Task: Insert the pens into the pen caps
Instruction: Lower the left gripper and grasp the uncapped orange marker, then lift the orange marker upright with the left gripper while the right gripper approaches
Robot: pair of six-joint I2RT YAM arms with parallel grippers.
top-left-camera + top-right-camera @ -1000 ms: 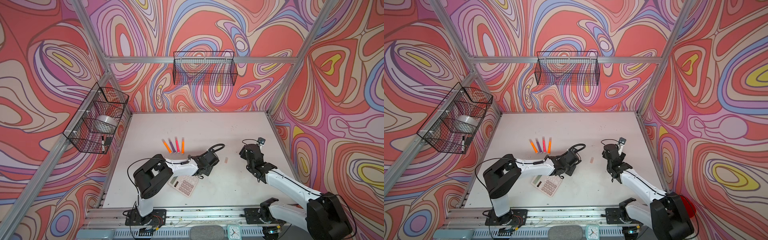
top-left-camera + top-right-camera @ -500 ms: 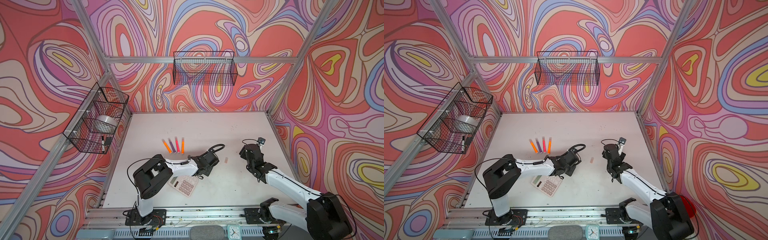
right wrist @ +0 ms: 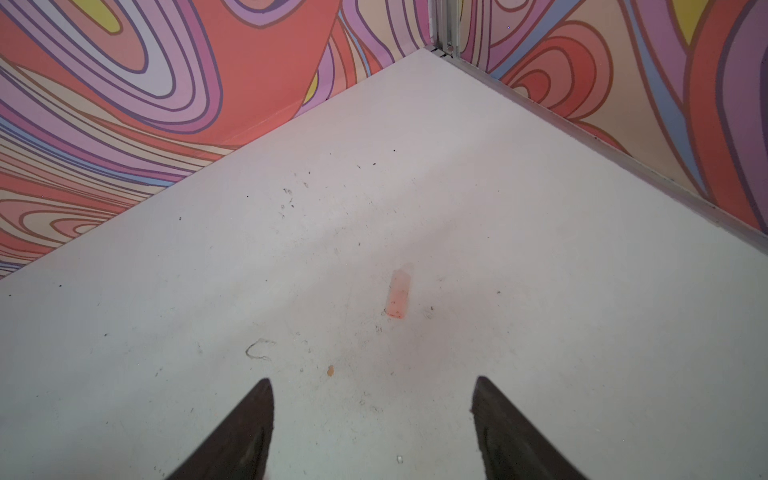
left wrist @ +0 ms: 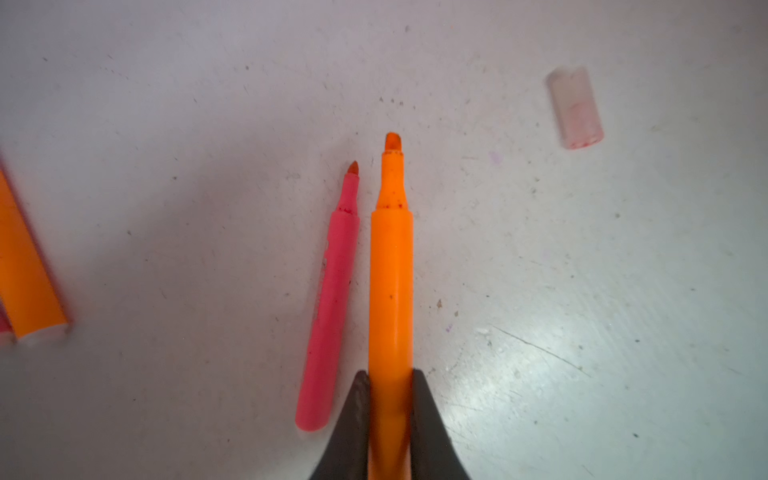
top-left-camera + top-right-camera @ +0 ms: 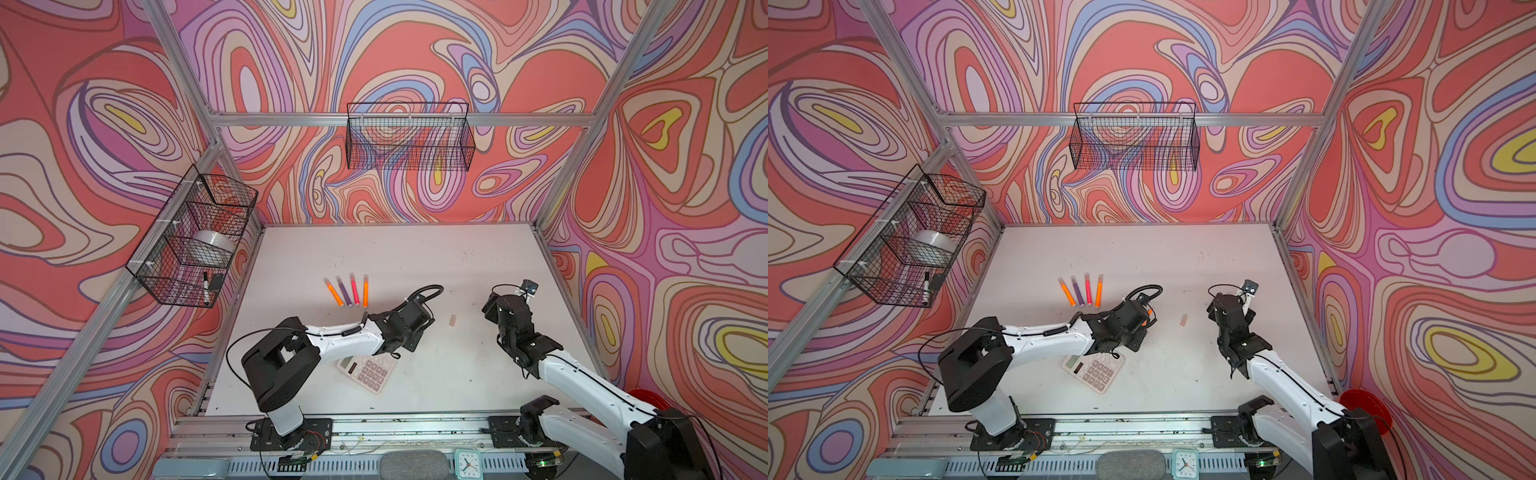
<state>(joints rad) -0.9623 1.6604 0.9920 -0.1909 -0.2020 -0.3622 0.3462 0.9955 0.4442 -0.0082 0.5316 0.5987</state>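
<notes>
- Now the left claw (image 4: 390, 374) is closed on the rear part of an orange pen (image 4: 390, 257), and the pen's bare tip points out in front of the jaws.
- The loose cap (image 4: 575, 108) lies flat on the bench (image 3: 540, 291). It is ahead of that tip, off to one side of the pen's line and well apart from it.
- Seen from the cap, the right claw (image 3: 372, 380) is on the opposite side. It is open and empty, apart from the cap, and the cap's long axis runs slantwise across the line to it.
- We judge both claws about equally near to the cap. The left one is occupied, so the cap should fall to the right one.
- We cannot tell which end of the cap is open.
- A pink pen (image 4: 332, 299) lies just beside the held pen, on the side away from the cap.
- Around the cap the bench is bare and the walls are well apart from it. The calculator (image 5: 370, 370) lies under the left arm, and the row of four pens (image 5: 349, 291) lies beyond the left claw.
</notes>
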